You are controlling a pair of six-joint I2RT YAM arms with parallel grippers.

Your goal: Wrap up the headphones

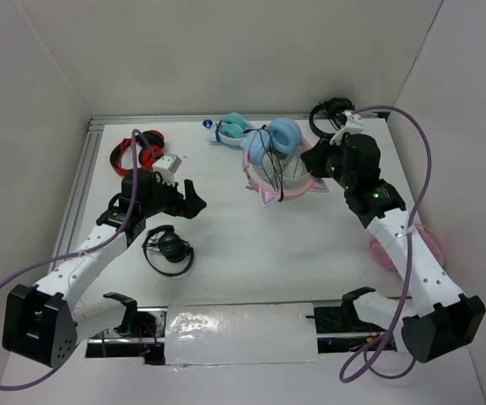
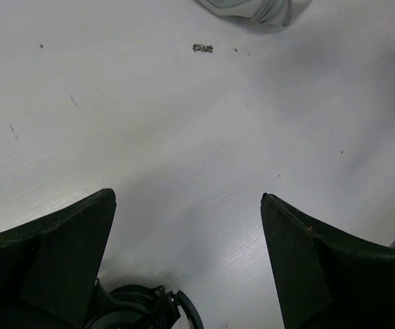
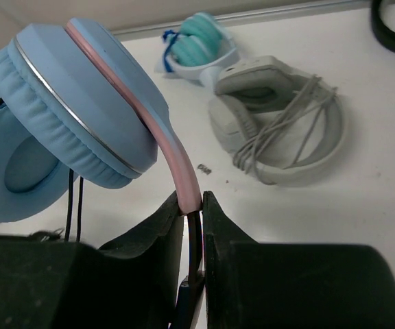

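Note:
The headphones (image 1: 275,142) have light blue ear cups (image 3: 67,110) and a pink headband (image 3: 173,147) with cat ears, and they hang above the back middle of the table. A thin black cable (image 3: 70,199) hangs below the cups. My right gripper (image 3: 193,197) is shut on the pink headband and holds the pair tilted up; in the top view that gripper (image 1: 312,160) is just right of the cups. My left gripper (image 1: 184,202) hovers open over bare table to the left, with nothing between its fingers (image 2: 67,247).
A black pair (image 1: 169,249) lies just under the left gripper. A red pair (image 1: 137,152) lies at the back left and a grey-white pair (image 3: 280,120) at the back middle. A teal-and-white pair (image 1: 230,126) and another black pair (image 1: 332,114) sit at the back. An all-pink pair (image 1: 424,245) lies under the right arm.

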